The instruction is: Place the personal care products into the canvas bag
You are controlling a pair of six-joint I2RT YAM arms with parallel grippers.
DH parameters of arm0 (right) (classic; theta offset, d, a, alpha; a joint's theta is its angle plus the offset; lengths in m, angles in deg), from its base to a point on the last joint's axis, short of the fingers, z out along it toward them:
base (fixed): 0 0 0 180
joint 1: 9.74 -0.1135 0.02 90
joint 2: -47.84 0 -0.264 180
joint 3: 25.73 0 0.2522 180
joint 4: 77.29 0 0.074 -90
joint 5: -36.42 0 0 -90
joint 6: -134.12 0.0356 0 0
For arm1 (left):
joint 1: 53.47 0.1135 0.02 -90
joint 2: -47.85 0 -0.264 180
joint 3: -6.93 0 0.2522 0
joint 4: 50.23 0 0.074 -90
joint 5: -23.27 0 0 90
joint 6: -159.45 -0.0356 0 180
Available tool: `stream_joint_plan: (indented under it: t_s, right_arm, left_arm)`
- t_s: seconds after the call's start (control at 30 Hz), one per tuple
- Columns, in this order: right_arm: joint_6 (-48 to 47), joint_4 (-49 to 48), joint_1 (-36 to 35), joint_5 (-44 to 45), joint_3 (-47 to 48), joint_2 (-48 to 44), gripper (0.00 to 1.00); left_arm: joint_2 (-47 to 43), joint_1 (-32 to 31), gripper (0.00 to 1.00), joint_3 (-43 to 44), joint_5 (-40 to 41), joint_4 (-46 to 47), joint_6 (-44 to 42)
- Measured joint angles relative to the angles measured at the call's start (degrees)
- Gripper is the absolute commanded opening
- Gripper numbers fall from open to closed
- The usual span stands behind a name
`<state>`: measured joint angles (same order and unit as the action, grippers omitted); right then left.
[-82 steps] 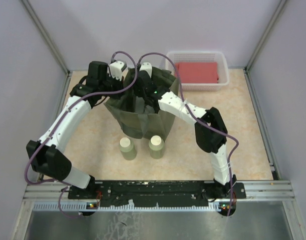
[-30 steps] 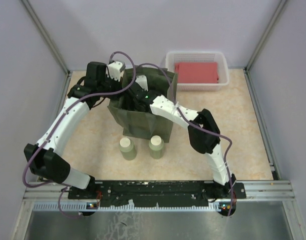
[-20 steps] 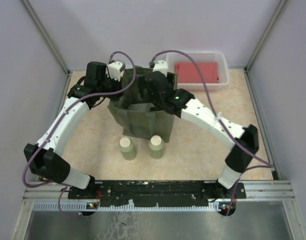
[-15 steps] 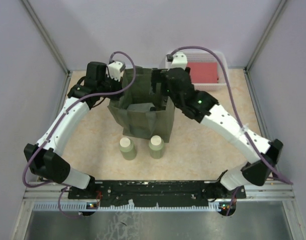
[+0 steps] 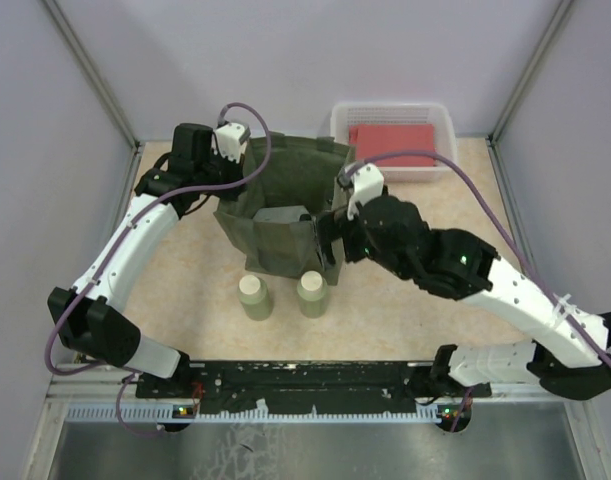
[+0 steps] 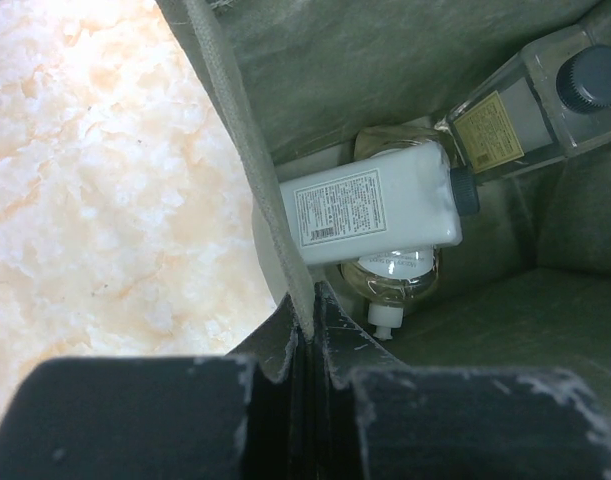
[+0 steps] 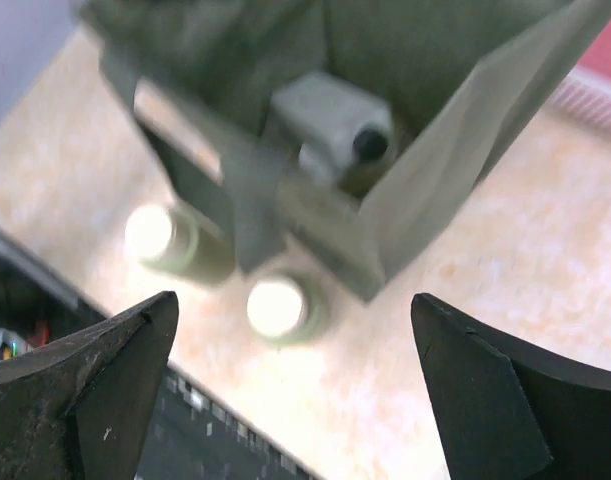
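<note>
**Hazards**
- Left gripper (image 6: 305,345) — clenched on the left rim of the canvas bag (image 6: 385,60), with the fabric pinched between its fingers at the bottom of the wrist view. If that pinch slips or tugs sideways, I judge the soft wall could fold in and narrow the mouth. The bag could also drag onto the bottles standing just in front of it.
- Right gripper (image 5: 326,240) — spread wide and grasping nothing, hanging over the bag's lower right corner in the overhead view. Coming down this close to the bag, a finger could snag the fabric or knock a bottle over, and a round bottle would likely roll.

**Containers**
- Canvas bag: upright at the centre of the overhead frame, mouth open, three items inside.
  - White square bottle (image 6: 375,205), lying on its side with the black cap to the right.
  - Clear yellowish bottle (image 6: 390,275), beneath the white one.
  - Second clear yellowish bottle (image 6: 530,100), at the upper right against the wall.
- Not yet bagged: first olive-green bottle (image 5: 254,296) and second olive-green bottle (image 5: 312,292). Both have cream caps and stand upright side by side on the table (image 5: 405,310), just below the bag.
- White lattice basket (image 5: 443,120): at the upper right, holding a folded red cloth (image 5: 393,143).
</note>
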<state>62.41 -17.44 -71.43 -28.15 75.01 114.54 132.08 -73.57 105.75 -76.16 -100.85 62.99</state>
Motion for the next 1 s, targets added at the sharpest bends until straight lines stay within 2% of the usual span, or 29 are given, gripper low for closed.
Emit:
stream_joint_plan:
  t_s: [0.2,0.43,0.6,1.0]
  right_arm:
    - [5.6,3.9,-8.4,-3.2,-14.4,-6.3,0.99]
    - [5.3,-0.7,-11.5,-6.8,-27.3,-0.1,0.99]
    - [1.7,-6.3,-11.4,-6.5,-29.8,4.1,0.99]
    - [-8.4,-19.3,-9.2,-6.2,-33.0,7.1,0.99]
  left_arm:
    - [0.0,0.2,0.00,0.0,0.3,-0.1,0.0]
    - [0.0,0.3,0.00,0.0,0.2,-0.1,0.1]
    - [0.0,0.3,0.00,0.0,0.2,-0.1,0.2]
    - [0.0,0.3,0.00,0.0,0.2,-0.1,0.3]
